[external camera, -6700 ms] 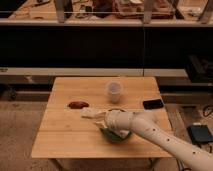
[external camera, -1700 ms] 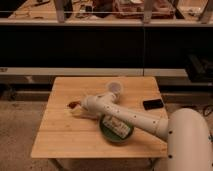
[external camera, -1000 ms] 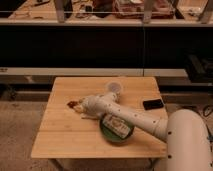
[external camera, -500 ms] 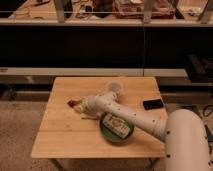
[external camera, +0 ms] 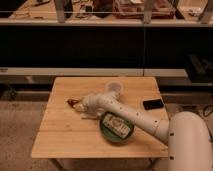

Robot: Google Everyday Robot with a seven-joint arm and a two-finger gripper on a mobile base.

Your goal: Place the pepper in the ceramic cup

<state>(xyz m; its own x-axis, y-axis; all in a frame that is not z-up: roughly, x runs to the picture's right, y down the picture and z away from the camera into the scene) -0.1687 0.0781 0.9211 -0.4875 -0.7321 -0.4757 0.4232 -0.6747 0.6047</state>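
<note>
The hand (external camera: 81,104) sits at the pepper (external camera: 73,102) near the left edge of the table (external camera: 55,135); whether it grips cannot be told. The ceramic cup (external camera: 114,88) stands by the far edge.

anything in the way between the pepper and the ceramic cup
Nothing visible does. The tool is at the pepper, and apart from the arm itself only bare wood of the table lies between there and the ceramic cup. The green plate sits nearer the camera and the black phone further right, both outside that line.
</note>
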